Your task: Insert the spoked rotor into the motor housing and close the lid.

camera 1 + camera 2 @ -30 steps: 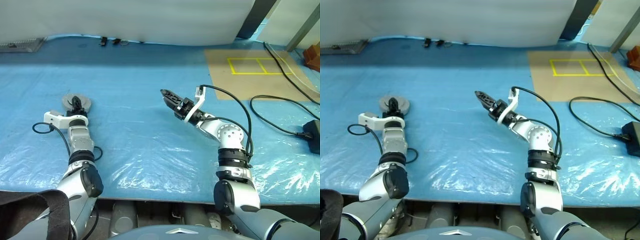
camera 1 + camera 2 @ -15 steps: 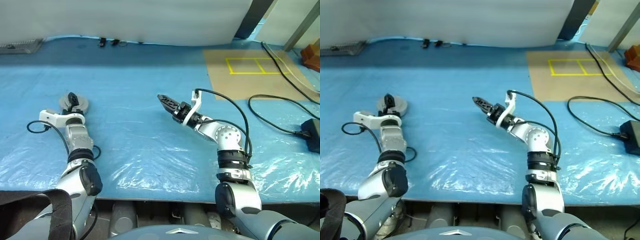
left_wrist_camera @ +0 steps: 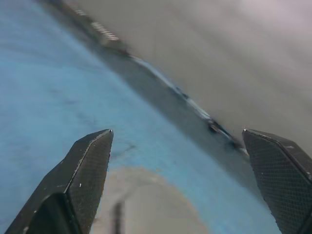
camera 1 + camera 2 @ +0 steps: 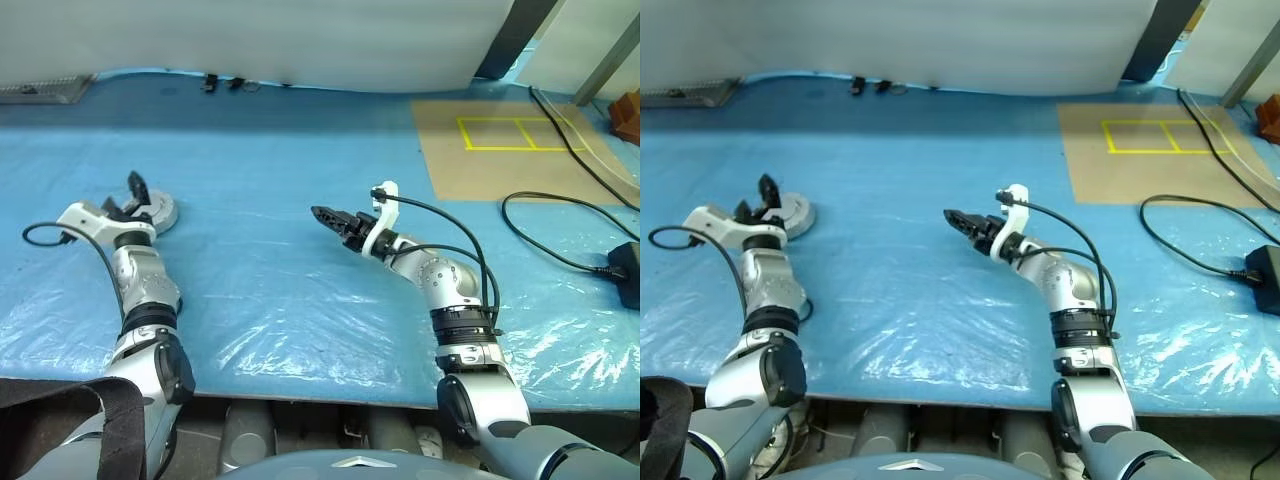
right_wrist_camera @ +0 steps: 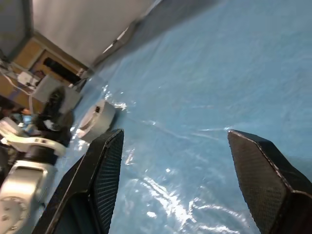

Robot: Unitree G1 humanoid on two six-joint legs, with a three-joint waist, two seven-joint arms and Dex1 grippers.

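A robot test lab: blue plastic sheeting, yellow-taped table squares, loose black cables.

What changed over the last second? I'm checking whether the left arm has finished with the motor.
The left end effector opened its fingers, let go of the closed motor housing it was pressing on, and lifted off toward the robot's left. The right end effector rolled and sank slightly, staying open and empty. The housing kept its place on the blue sheet.
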